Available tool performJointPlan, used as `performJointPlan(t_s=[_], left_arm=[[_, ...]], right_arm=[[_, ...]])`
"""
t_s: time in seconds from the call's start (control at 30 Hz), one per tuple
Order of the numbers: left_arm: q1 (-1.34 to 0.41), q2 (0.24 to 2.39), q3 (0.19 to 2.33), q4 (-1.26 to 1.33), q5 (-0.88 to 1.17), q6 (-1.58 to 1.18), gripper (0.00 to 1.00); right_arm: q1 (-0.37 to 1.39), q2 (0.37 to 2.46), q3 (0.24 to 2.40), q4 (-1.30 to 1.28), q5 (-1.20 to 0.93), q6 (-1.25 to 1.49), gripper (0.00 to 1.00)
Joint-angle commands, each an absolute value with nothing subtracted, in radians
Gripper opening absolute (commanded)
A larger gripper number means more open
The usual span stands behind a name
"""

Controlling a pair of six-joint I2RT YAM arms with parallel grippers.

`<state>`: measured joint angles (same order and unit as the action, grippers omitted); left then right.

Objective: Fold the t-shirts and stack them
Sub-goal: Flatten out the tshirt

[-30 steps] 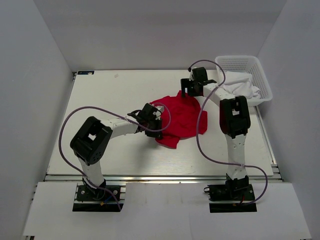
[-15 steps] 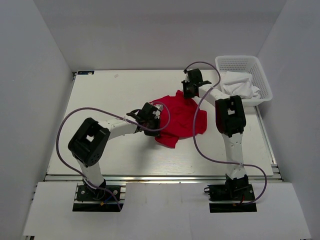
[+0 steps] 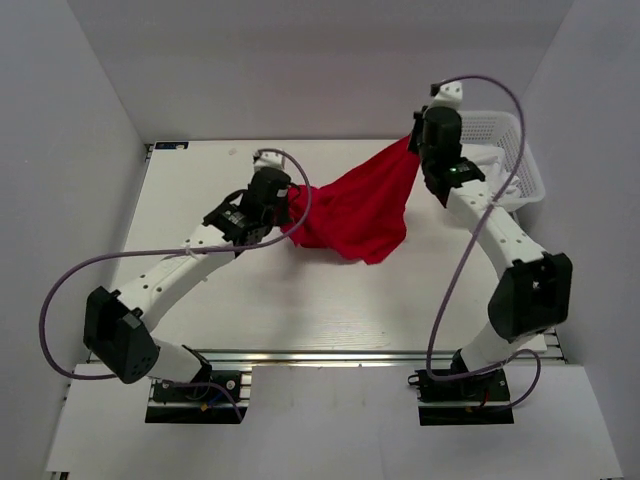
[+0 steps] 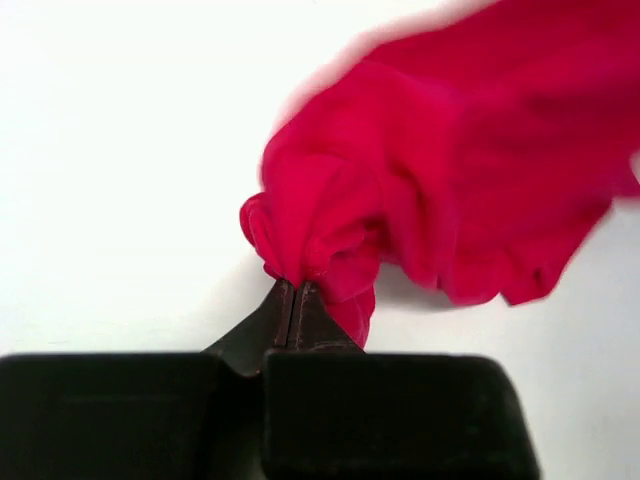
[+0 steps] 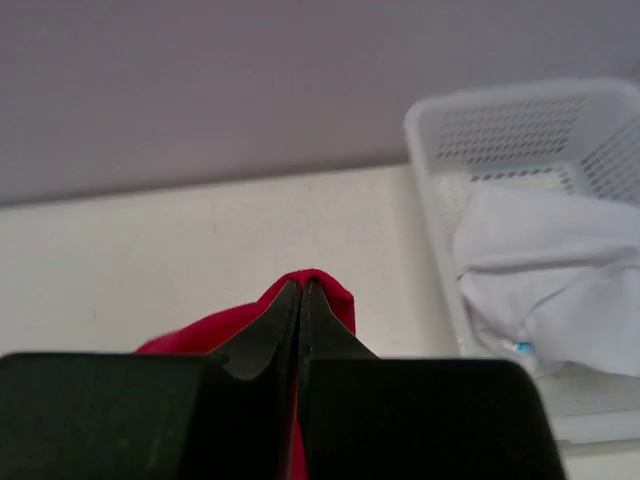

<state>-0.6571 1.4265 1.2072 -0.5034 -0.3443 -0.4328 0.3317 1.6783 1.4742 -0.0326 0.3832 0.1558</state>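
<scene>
View from above: left fingers (image 3: 287, 208) and right fingers (image 3: 414, 141) are each closed on an edge of the red t-shirt (image 3: 355, 205), which spans between them over the desk (image 3: 250, 290).

Left wrist view: the closed fingers pinch a bunched fold; the fabric spreads ahead and to the right.

Right wrist view: the closed fingers clamp a red corner. A white mesh basket (image 5: 430, 120) holding white cloth (image 5: 540, 260) lies ahead-right.

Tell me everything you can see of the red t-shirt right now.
The red t-shirt is plain, thin, soft-looking fabric, no print showing. It is strung between two grips: the left gripper is shut on a bunched edge, the right gripper shut on another edge, nearer the white basket. Its middle sags over the table; contact there is unclear.
</scene>
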Motion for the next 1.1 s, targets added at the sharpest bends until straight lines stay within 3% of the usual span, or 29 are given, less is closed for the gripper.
performJointPlan(t_s=[0.0, 0.33, 0.5, 0.67, 1.07], left_arm=[[-0.65, 1.355, 1.321, -0.636, -0.65, -0.454, 0.0], [-0.65, 1.215, 1.509, -0.749, -1.03, -0.468, 0.0], [-0.65, 1.094, 1.545, -0.672, -1.092, -0.376, 0.0], [-0.66, 0.909, 1.505, -0.453, -0.898, -0.157, 0.0], [-0.65, 0.699, 1.505, -0.376, -0.565, -0.074, 0.0]], right_arm=[[0.319, 1.577, 1.447, 0.048, 0.544, 0.137, 0.0], [0.302, 1.287, 1.475, 0.139, 0.649, 0.006, 0.0], [0.305, 1.181, 1.534, 0.166, 0.672, -0.121, 0.0], [0.307, 1.074, 1.563, 0.166, 0.615, -0.15, 0.0], [0.305, 0.852, 1.62, 0.035, 0.464, -0.123, 0.0]])
